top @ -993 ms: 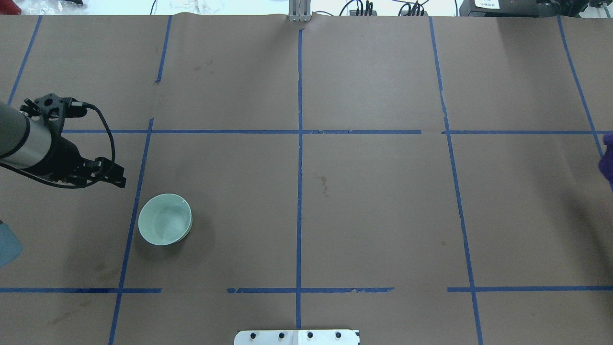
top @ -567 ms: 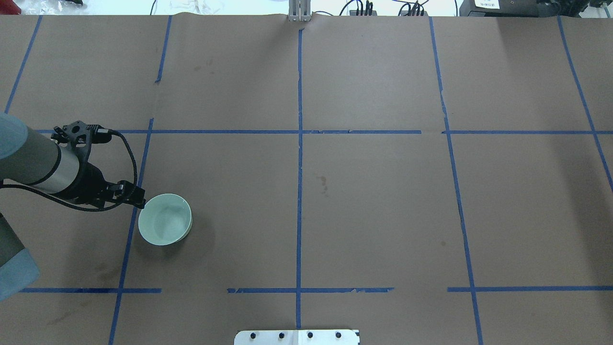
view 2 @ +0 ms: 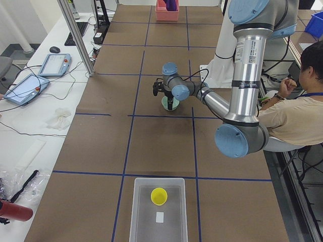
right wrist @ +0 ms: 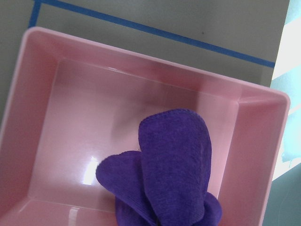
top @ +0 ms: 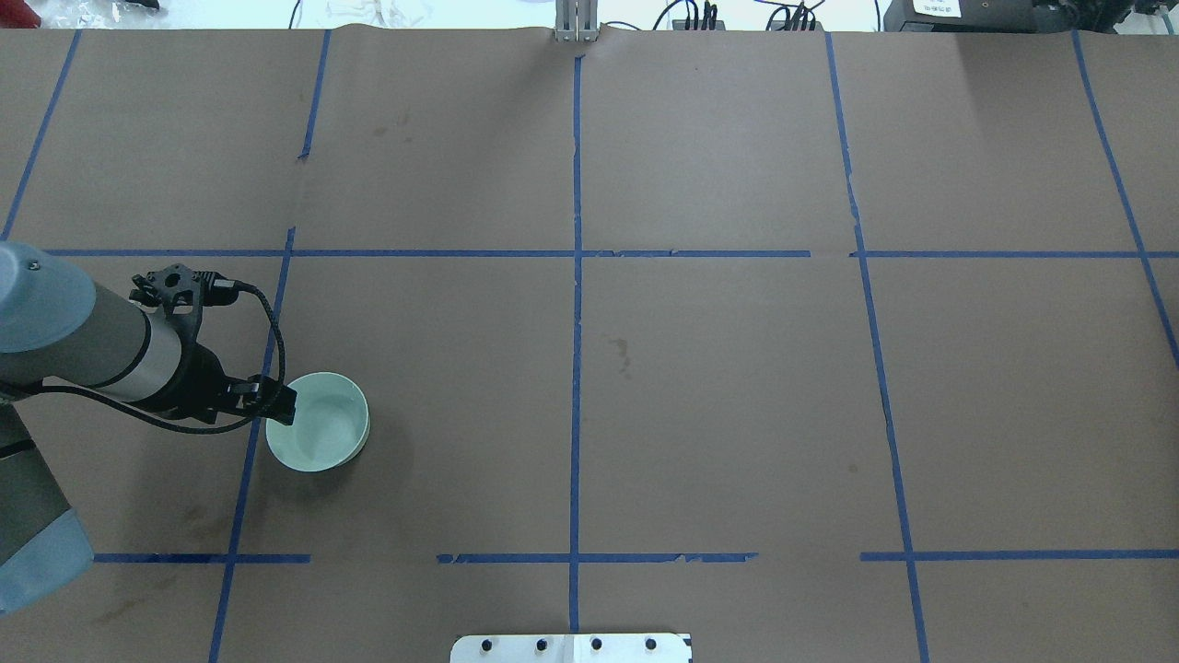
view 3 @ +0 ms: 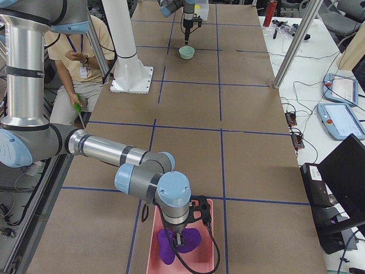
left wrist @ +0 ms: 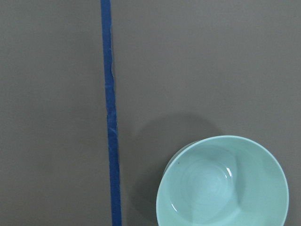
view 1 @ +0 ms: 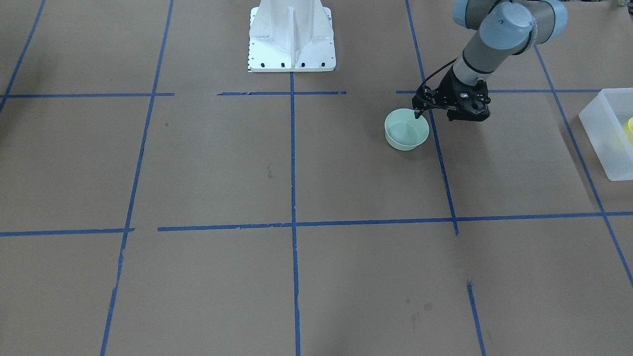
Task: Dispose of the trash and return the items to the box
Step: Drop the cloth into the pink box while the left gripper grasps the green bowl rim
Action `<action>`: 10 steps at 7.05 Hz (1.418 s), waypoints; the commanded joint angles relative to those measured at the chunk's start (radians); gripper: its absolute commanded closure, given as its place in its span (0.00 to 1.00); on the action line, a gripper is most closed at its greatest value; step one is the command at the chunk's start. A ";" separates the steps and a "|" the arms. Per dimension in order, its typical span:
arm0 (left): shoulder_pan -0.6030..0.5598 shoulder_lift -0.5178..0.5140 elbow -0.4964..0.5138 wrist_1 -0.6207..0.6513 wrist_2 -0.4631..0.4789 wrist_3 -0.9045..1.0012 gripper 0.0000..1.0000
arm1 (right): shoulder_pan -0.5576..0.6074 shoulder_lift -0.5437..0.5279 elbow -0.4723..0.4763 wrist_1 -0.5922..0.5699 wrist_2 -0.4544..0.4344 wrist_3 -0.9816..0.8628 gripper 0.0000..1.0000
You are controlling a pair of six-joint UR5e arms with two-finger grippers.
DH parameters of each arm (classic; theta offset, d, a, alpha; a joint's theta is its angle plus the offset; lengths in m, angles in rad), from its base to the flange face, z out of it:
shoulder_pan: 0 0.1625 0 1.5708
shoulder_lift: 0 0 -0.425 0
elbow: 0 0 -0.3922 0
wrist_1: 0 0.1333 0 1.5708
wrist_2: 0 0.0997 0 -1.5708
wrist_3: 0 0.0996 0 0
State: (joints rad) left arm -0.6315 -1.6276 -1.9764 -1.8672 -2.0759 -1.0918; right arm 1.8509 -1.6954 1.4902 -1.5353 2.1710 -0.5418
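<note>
A pale mint-green bowl [top: 322,431] stands upright and empty on the brown table, also in the front view [view 1: 405,133] and the left wrist view [left wrist: 223,186]. My left gripper [top: 284,411] points down over the bowl's left rim [view 1: 418,114] and looks open and empty. The yellow cup [view 2: 159,196] stands inside the frosted white box [view 2: 141,212] at the table's left end, also at the front view's right edge [view 1: 601,128]. My right gripper [view 3: 181,240] is over a pink bin [view 3: 212,251] and seems shut on a purple cloth [right wrist: 174,165].
The robot's white base [view 1: 292,34] stands at the near middle edge. Blue tape lines cross the brown paper. A seated person [view 2: 298,101] is beside the robot. Tablets and cables [view 2: 30,80] lie on the side bench.
My left gripper moved right, toward the near edge and down to the bowl's rim. The purple cloth seen at the overhead view's right edge has gone out of that view.
</note>
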 commanded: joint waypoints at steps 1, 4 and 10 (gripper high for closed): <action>0.047 -0.009 0.033 -0.024 0.035 -0.046 0.01 | -0.002 0.002 -0.141 0.150 -0.003 0.003 0.86; 0.062 -0.014 0.149 -0.167 0.040 -0.062 0.15 | -0.048 0.002 -0.140 0.150 0.067 0.085 0.00; 0.059 -0.008 0.049 -0.167 0.040 -0.072 1.00 | -0.131 0.016 -0.064 0.159 0.191 0.144 0.00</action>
State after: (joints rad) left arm -0.5632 -1.6458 -1.8731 -2.0340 -2.0350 -1.1644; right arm 1.7401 -1.6809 1.3870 -1.3752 2.3534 -0.4345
